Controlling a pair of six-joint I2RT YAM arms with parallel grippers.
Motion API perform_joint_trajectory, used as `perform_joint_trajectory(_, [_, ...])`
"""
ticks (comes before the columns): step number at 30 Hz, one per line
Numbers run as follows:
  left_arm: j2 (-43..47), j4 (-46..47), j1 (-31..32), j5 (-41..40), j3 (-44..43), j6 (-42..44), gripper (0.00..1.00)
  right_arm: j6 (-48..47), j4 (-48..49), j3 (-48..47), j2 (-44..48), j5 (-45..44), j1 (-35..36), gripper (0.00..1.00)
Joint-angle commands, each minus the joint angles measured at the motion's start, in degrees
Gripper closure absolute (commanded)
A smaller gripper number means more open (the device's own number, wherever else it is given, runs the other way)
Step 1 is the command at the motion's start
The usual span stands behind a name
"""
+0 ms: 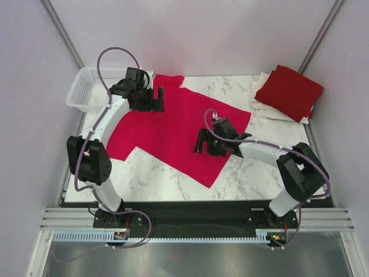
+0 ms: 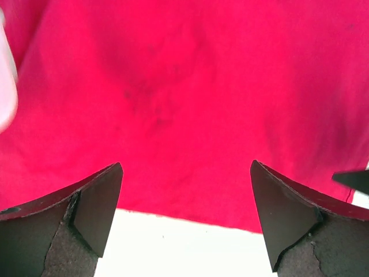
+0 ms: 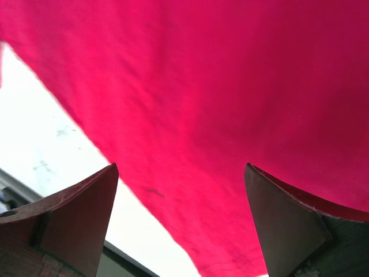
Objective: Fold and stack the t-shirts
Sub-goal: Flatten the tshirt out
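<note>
Crimson t-shirt (image 1: 185, 128) lies spread flat, unfolded, slantwise across the middle of the marble table (image 1: 151, 178). Its far-left part reaches near the white mesh basket (image 1: 85, 90) at the back-left corner, and one corner points toward the near edge at centre. L gripper (image 1: 158, 99) is over the shirt's back-left portion, just beside the basket. Jaws wide apart, nothing between them. L wrist cam: both fingers (image 2: 98, 208) spread, red cloth fills most of the view, and a straight cloth edge w/ bare tabletop runs just under the tips. R gripper (image 1: 201, 141) is over the shirt's centre-right area, also gaping wide and holding nothing. R wrist cam: fingers (image 3: 81, 219) splayed, cloth ahead, its edge running diagonally w/ white tabletop at the lower left. Can't tell from any view whether the R set of tips touches the fabric or sits just above it. Back-right corner: a darker red t-shirt (image 1: 289, 91), folded to a flat square, sits on top of folded white/cream t-shirts (image 1: 266, 108). This stack is right next to the crimson shirt's right corner but well apart from both grippers. Some light wrinkles on the crimson cloth in L wrist cam.
</note>
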State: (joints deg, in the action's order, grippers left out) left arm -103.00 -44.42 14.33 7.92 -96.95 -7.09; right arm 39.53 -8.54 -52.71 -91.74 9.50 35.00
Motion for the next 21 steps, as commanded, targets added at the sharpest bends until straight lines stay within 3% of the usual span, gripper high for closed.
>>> perform_joint_trajectory(1, [10.44, 6.54, -0.26, -0.8, 5.68, -2.4, 0.0, 2.84, 4.23, 4.7, -0.37, -0.52, -0.9, 0.02])
perform_joint_trajectory(6, [17.9, 8.83, -1.31, -3.0, 13.97, -3.19, 0.0, 3.8, -0.43, 10.95, -0.36, -4.93, -4.76, 0.02])
perform_joint_trajectory(13, [25.3, 9.71, -4.04, -5.72, 24.51, -3.45, 0.0, -1.21, -8.06, 14.39, 3.23, -7.11, -25.15, 0.02])
perform_joint_trajectory(18, [28.12, 10.58, -4.84, -7.31, 30.75, -8.72, 0.0, -0.77, -15.72, 11.5, 13.23, -15.46, -27.53, 0.02])
perform_joint_trajectory(21, [27.24, 14.0, -4.75, -4.94, 37.15, -13.9, 0.0, -1.03, -19.06, 8.69, 17.9, -15.75, -27.53, 0.02])
